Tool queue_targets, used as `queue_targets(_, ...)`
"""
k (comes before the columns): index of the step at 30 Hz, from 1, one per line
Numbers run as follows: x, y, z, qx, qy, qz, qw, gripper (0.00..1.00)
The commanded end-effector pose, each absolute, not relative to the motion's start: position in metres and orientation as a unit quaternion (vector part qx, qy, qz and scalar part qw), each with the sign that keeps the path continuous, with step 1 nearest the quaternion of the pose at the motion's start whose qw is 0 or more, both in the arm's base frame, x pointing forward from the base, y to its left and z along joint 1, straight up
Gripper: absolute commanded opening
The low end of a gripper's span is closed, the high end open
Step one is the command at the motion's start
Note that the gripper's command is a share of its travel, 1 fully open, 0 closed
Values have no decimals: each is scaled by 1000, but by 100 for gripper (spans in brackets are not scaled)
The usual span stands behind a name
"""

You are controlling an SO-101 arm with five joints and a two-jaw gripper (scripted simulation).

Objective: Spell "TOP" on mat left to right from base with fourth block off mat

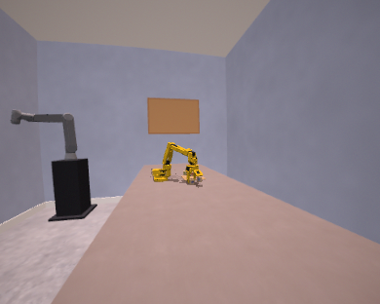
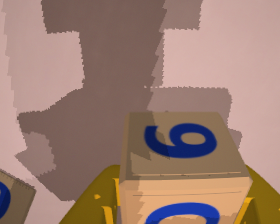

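In the wrist view a tan wooden block sits between my yellow fingers. It shows a blue O on the face toward the camera and a blue 9-like mark on the face above it. My gripper is shut on this block, one finger at each side. A second tan block with a blue mark lies at the lower left edge, partly cut off. In the exterior view the yellow arm stands at the far end of the long table with its gripper down near the table top. The blocks are too small to tell there. No mat is in view.
The arm's dark shadow falls on the pinkish table top ahead of the block. A grey arm on a black pedestal stands on the floor left of the table. An orange board hangs on the back wall.
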State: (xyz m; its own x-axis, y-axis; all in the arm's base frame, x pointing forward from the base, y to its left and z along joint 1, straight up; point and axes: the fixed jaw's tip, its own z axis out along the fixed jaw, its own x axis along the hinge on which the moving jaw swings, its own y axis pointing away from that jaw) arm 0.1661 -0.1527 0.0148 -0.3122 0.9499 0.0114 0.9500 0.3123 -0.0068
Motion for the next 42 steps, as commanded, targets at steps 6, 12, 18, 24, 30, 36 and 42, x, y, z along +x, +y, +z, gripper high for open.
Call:
queue_targets(6, 175, -164, 34, -586, -809, 8, -49, 11)
queue_targets(12, 175, -164, 34, -586, -809, 8, -49, 1)
queue_targets(18, 175, -164, 34, -586, -809, 8, -49, 0)
queue_targets(24, 175, -164, 38, -586, -809, 8, -49, 0)
queue_targets(30, 175, -164, 53, -586, -809, 8, -49, 0)
queue_targets(36, 174, -163, 65, -586, -809, 8, -49, 0)
queue_targets(42, 173, -161, 80, -586, -809, 8, -49, 0)
